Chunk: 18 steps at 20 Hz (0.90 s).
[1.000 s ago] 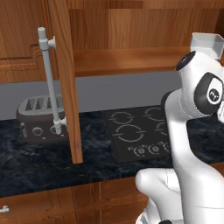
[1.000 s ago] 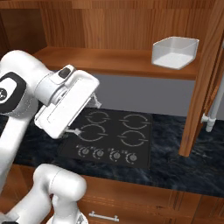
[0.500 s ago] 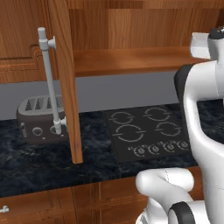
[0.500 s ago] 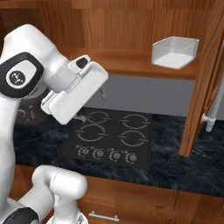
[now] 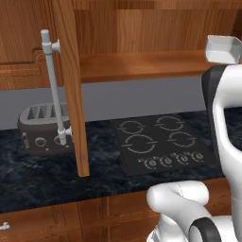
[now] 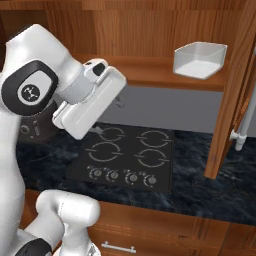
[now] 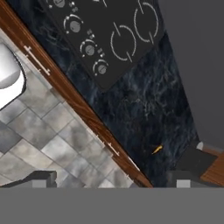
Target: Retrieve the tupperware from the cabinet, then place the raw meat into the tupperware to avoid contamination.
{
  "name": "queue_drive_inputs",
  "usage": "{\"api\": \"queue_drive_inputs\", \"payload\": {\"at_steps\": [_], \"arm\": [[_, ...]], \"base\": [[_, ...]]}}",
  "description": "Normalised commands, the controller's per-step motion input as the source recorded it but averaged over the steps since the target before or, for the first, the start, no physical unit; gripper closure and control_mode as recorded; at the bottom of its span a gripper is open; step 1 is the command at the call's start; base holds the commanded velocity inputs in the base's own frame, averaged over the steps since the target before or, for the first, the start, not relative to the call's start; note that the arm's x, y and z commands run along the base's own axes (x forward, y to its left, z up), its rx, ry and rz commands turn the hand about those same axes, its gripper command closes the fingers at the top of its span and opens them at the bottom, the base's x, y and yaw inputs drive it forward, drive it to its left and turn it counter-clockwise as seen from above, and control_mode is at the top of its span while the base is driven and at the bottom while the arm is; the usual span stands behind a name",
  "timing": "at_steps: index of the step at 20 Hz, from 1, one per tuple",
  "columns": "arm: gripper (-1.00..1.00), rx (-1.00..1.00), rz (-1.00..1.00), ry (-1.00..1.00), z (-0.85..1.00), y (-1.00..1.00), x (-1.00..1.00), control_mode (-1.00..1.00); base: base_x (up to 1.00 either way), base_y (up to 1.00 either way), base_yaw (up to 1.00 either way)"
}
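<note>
The white tupperware [image 6: 200,60] sits on the shelf of the open cabinet [image 6: 150,70], at its right end; it also shows at the right edge as the tub [image 5: 222,49] above my arm. The raw meat [image 7: 157,149], a tiny orange sliver, lies on the dark counter right of the stovetop. My gripper [image 7: 113,179] is open and empty, its fingertips [image 7: 41,178] spread wide, looking down over the counter's front edge. My white hand [image 6: 90,102] hangs in front of the wall below the shelf, well left of the tupperware.
Two cabinet doors stand open, one with a grey bar handle [image 5: 53,90], the other [image 6: 235,95] just right of the tupperware. A dark toaster [image 5: 42,130] sits left of the black stovetop [image 5: 160,144]. Wooden drawers [image 6: 150,230] run below the counter, above a grey tiled floor [image 7: 39,131].
My arm has swung upward and my hand has risen from above the stovetop to just under the shelf. The tupperware and doors have not moved.
</note>
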Motion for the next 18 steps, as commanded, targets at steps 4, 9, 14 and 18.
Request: {"api": "queue_drive_inputs", "payload": {"at_steps": [4,9,14,18], "arm": [[-1.00,-0.10,-0.06,-0.09,0.30,0.06,0.19,-1.00],[-1.00,-0.08,-0.09,-0.15,0.31,0.00,0.18,-1.00],[-1.00,-0.04,-0.01,-0.20,0.12,0.01,0.21,-1.00],[-1.00,0.00,0.09,-0.20,0.03,-0.12,0.52,-1.00]], "base": [[0.00,0.00,0.00],[0.00,0.00,0.00],[0.00,0.00,0.00],[0.00,0.00,0.00]]}}
